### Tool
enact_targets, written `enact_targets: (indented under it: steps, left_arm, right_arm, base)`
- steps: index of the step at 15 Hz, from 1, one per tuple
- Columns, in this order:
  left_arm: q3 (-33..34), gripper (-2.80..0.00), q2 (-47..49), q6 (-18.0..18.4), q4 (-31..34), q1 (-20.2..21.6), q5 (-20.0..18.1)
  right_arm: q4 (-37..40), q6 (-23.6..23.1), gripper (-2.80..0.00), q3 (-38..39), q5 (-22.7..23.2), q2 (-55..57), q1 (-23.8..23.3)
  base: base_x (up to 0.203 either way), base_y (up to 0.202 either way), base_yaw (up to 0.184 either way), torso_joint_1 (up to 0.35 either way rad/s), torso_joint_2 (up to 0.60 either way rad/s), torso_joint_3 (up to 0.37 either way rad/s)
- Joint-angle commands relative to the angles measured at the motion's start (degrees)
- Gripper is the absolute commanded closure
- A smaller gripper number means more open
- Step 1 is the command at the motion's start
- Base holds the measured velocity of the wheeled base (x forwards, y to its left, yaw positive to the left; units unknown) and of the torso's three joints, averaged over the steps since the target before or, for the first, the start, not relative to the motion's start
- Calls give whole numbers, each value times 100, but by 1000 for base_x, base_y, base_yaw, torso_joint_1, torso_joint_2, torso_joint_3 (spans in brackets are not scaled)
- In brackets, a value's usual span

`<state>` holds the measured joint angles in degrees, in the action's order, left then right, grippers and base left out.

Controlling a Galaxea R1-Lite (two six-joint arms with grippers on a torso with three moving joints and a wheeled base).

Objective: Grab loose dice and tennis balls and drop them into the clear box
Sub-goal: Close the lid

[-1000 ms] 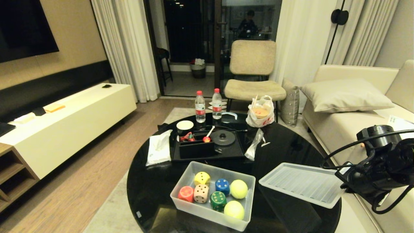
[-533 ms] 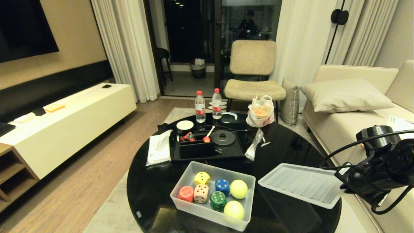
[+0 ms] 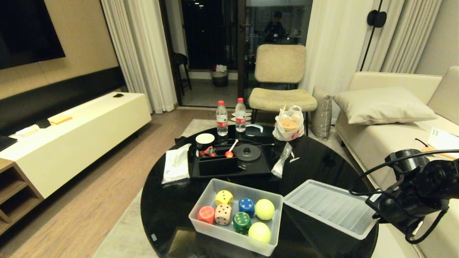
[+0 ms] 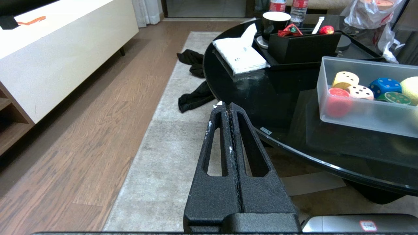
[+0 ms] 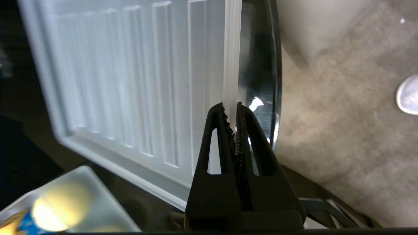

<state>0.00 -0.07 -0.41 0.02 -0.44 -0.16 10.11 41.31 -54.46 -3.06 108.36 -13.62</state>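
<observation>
The clear box (image 3: 229, 234) stands at the front of the round black table (image 3: 168, 208). In it lie several dice: yellow (image 3: 224, 197), red (image 3: 206, 214), tan (image 3: 223, 214), blue (image 3: 246, 206) and green (image 3: 242, 221). Two tennis balls (image 3: 264, 209) (image 3: 259, 232) lie beside them. No loose die or ball shows on the table. My right gripper (image 5: 231, 106) is shut on the rim of the ribbed lid (image 3: 328, 208), right of the box. My left gripper (image 4: 224, 105) is shut and empty, low beside the table's left edge, with the box (image 4: 359, 114) to its right.
Behind the box is a black tray (image 3: 265, 168) with a lidded pot and a small black box. A tissue pack (image 3: 175, 166), two water bottles (image 3: 222, 118), a cup and a plastic bag (image 3: 288, 123) stand further back. A sofa (image 3: 394, 143) flanks the right; dark cloth (image 4: 196, 96) lies on the rug.
The right arm has sunk and moved left with the lid. The lid has slid towards the box and now tilts, its near-right edge lower.
</observation>
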Motion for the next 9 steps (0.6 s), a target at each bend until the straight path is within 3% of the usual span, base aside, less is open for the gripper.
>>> enact_targets:
  steps: [1, 9]
  left_arm:
    - [8, 0, 7, -2, -2, 0, 2]
    - [9, 0, 7, -2, -2, 0, 7]
  right_arm:
    - [0, 13, 0, -7, -22, 408, -1]
    - [-372, -220, 0, -93, -337, 1177, 5]
  base:
    - [0, 0, 0, 0, 0, 0]
    - [0, 0, 0, 0, 0, 0]
